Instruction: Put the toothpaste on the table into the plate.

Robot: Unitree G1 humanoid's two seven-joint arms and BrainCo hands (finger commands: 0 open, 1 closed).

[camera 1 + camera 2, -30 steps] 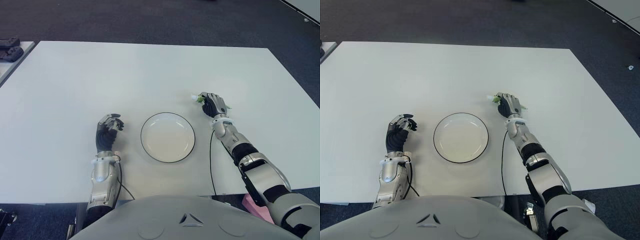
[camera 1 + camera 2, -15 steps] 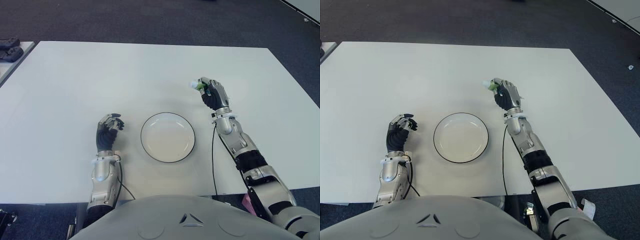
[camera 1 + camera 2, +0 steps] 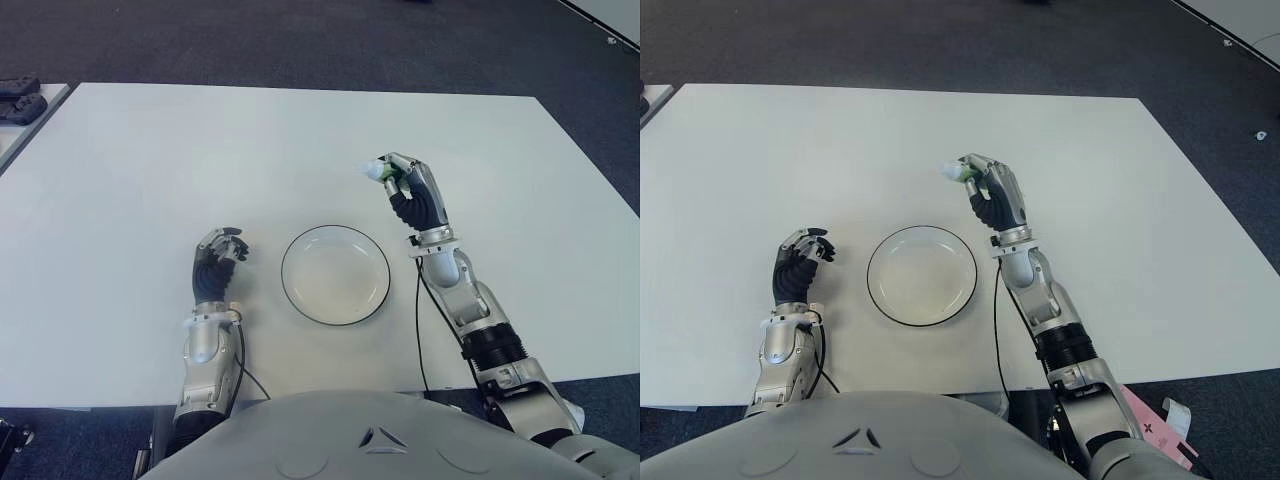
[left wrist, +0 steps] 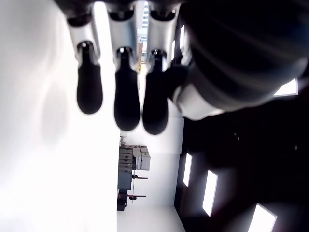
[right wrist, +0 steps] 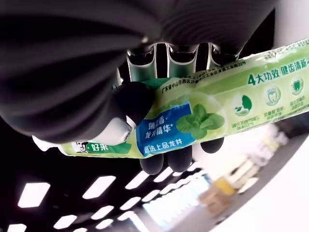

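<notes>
My right hand is raised above the table, up and to the right of the plate, its fingers curled around the toothpaste tube. The tube is green and white with a blue label; its white cap end sticks out of the fist toward the left. The plate is white with a dark rim and holds nothing. My left hand shows left of the plate, fingers curled with nothing in them.
The white table stretches wide around the plate. A dark object lies on a side surface at the far left. A black cable hangs along my right forearm. Dark carpet lies beyond the table's far edge.
My right hand has lifted the toothpaste off the table and carried it left, toward the plate. The left hand has not moved.
</notes>
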